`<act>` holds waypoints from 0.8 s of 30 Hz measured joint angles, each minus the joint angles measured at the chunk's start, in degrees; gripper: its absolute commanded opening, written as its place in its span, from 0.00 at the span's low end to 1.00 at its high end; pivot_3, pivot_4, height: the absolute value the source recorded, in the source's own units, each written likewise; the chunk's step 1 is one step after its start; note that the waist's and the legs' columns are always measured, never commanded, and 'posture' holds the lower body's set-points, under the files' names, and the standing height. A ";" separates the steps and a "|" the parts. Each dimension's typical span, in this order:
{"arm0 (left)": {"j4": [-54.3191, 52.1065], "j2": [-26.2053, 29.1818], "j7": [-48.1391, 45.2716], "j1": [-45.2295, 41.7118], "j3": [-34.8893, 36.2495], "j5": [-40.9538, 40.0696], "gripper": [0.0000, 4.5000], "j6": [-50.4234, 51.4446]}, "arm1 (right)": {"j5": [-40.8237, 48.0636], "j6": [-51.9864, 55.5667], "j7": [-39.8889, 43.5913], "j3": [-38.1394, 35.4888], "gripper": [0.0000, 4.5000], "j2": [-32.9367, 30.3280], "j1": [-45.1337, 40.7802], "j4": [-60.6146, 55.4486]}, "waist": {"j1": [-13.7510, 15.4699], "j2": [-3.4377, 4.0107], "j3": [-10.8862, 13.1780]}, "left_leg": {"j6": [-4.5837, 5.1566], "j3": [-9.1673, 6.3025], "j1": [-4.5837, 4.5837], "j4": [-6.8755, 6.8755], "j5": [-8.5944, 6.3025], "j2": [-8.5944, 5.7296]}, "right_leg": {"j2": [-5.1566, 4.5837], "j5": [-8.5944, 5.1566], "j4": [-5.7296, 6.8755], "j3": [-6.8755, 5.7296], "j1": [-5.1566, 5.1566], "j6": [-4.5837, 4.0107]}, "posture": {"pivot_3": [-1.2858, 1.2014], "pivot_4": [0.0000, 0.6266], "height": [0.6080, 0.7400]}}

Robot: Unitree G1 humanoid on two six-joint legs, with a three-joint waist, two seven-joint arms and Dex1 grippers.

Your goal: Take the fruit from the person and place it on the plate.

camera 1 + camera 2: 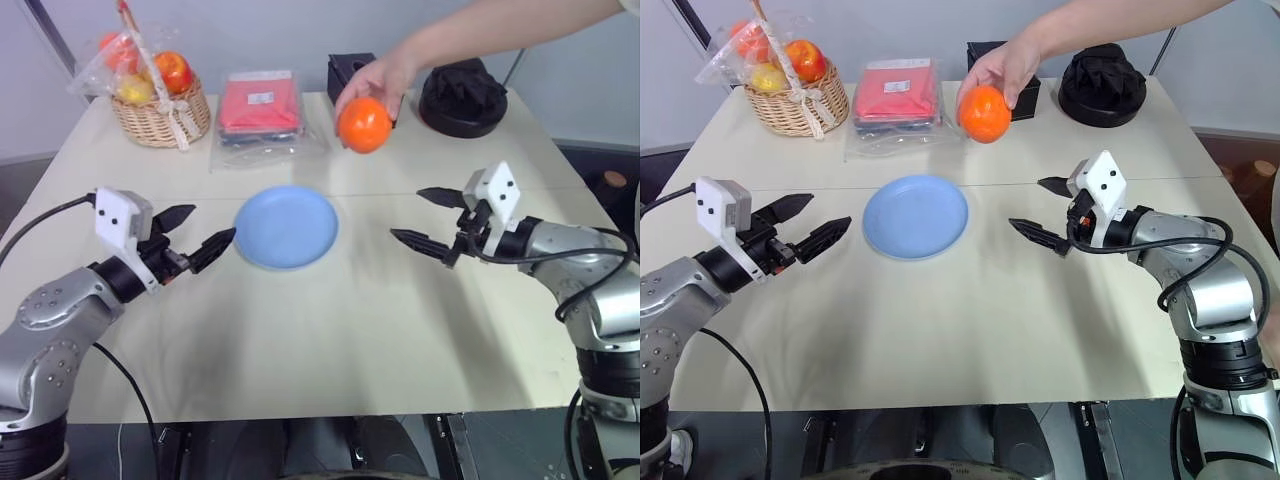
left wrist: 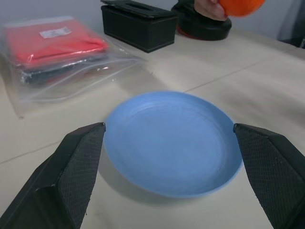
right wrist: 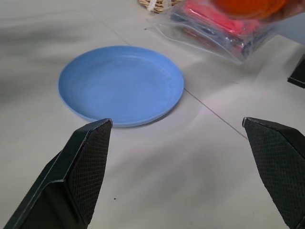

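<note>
A person's hand (image 1: 378, 80) reaches in from the far right and holds the round orange fruit (image 1: 364, 125) in the air above the table, behind the light blue plate (image 1: 287, 226). The plate lies empty at mid-table. My left gripper (image 1: 195, 232) is open just left of the plate, fingers pointing at its rim. To the right of the plate my right gripper (image 1: 427, 219) is also open and empty, below and to the right of the fruit. The fruit (image 2: 240, 5) shows beyond the plate (image 2: 172, 141) in the left wrist view, and the plate (image 3: 121, 85) in the right wrist view.
A wicker basket (image 1: 160, 112) of wrapped fruits stands at the back left. A plastic bag of red and dark cloth (image 1: 260, 113) lies behind the plate. A black box (image 1: 349, 72) and a round black bumpy object (image 1: 462, 97) sit at the back right.
</note>
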 measured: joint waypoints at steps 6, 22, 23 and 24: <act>0.00 -0.03 -0.17 -0.26 -0.24 0.04 1.00 0.02 | 6.17 9.72 -10.34 -4.14 1.00 8.05 -5.76 -0.26 | -0.39 0.00 0.00 | -0.01 -0.02 0.00 -0.01 0.00 0.05 | 0.06 0.01 0.04 0.02 -0.03 -0.01 | 0.52 0.24 1.00; 0.04 -0.11 -0.17 -1.36 -0.62 0.25 1.00 0.01 | 18.05 30.94 -43.29 -14.59 1.00 29.78 -20.91 3.35 | -0.44 0.03 0.01 | -0.06 0.00 -0.17 -0.06 0.03 -0.01 | 0.03 0.01 0.06 0.00 -0.25 -0.01 | 0.52 0.24 1.00; 0.04 -0.11 -0.15 -1.45 -0.65 0.25 1.00 0.01 | 18.05 30.87 -43.47 -14.59 1.00 29.81 -21.39 3.80 | -0.58 0.03 0.01 | -0.06 0.01 -0.17 -0.08 0.03 0.00 | 0.03 0.01 0.06 0.00 -0.26 -0.01 | 0.52 0.24 1.00; 0.03 -0.11 -0.14 -1.45 -0.67 0.25 1.00 0.01 | 18.05 30.75 -43.60 -14.59 1.00 29.82 -21.66 4.03 | -0.68 0.03 0.01 | -0.06 0.01 -0.17 -0.08 0.03 0.00 | 0.04 0.01 0.07 0.01 -0.26 -0.01 | 0.52 0.24 1.00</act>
